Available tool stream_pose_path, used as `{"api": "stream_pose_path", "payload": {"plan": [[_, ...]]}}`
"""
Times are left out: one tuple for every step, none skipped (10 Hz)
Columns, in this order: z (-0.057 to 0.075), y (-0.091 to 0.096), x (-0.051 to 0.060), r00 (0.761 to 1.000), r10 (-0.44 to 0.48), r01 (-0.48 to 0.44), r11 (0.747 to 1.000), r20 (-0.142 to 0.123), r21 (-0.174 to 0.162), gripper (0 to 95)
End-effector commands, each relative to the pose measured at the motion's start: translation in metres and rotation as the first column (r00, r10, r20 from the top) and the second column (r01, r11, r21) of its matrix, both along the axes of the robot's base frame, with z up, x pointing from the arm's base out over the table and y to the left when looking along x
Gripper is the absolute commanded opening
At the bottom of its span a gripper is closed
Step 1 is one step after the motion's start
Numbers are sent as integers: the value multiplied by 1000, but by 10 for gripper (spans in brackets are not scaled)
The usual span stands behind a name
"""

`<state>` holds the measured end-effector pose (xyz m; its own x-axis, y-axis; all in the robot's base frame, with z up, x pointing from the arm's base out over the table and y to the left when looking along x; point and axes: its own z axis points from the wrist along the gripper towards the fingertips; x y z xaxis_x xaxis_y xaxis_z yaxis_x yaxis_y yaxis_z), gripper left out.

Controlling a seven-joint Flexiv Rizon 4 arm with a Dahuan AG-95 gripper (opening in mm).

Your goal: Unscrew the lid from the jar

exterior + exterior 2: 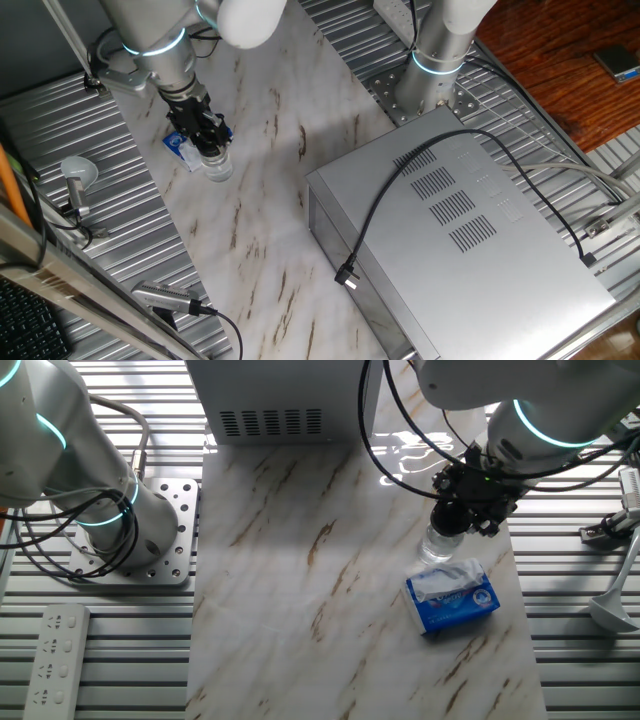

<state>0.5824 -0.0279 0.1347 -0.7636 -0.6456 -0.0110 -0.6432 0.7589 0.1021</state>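
Observation:
The small clear jar [218, 167] [436, 549] stands upright on the marble tabletop. Its black lid [446, 520] sits on top of it. My gripper [207, 138] [466, 512] reaches down from above, and its dark fingers close around the lid. In one fixed view the fingers hide most of the lid. The jar's lower body shows below the fingers in both views.
A flat blue-and-white packet [452, 598] [181, 146] lies right beside the jar. A big grey metal box [470, 230] [270, 395] with a black cable fills one side of the table. A white disc on a metal stem [78, 173] and a second arm's base [120, 535] stand nearby.

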Motion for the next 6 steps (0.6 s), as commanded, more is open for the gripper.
{"api": "stream_pose_path", "payload": {"plan": [[1, 0, 0, 999, -36, 36, 999, -5, 14, 0], [1, 0, 0, 998, -59, 59, 998, -8, 19, 0], [1, 0, 0, 998, -69, 69, 997, -9, 21, 0], [1, -1, 0, 998, -64, 64, 998, -11, 21, 0], [1, -1, 0, 998, -57, 57, 998, -9, 22, 0], [1, -1, 0, 998, -62, 62, 998, -8, 30, 0]]}}
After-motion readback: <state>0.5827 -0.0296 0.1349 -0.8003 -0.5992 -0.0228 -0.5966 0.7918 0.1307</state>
